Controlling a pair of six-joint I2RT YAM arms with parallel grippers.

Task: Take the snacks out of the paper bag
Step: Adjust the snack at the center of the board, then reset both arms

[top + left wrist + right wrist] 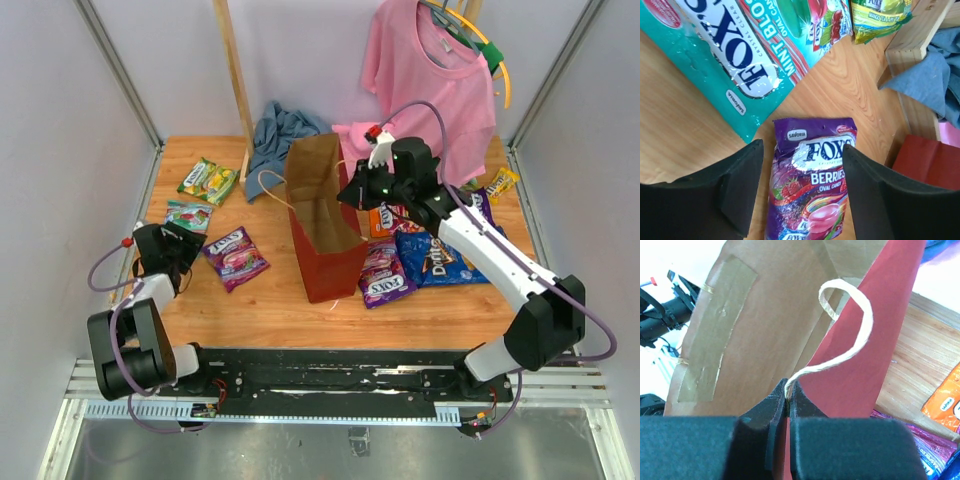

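The paper bag (322, 225) stands up in the middle of the frame with its mouth open. Lots of snacks are out of it and lie flat on the wooden table (270, 320). A green-yellow packet (208, 180) and a teal packet (188, 215) are at the upper left. A purple packet (236, 256) lies just left of the bag. On the right side of the bag are a second purple packet (385, 278), an orange packet (383, 218) and the big blue chip bag (437, 255), some lying partly over each other. So I think most of the job is done. I can see brown paper inside the bag but not its bottom, so I cannot tell if a snack is left in there. The left gripper (802, 155) is low at the left of the frame, jaws wide apart and holding nothing. The right gripper (788, 396) pinches the twine handle (855, 335) at the bag's right rim. The table is smooth light wood with white walls (60, 100) around it. A pink shirt (430, 80) hangs at the upper right. A blue-grey cloth (280, 135) is heaped behind the bag, beside a wooden post (236, 90).
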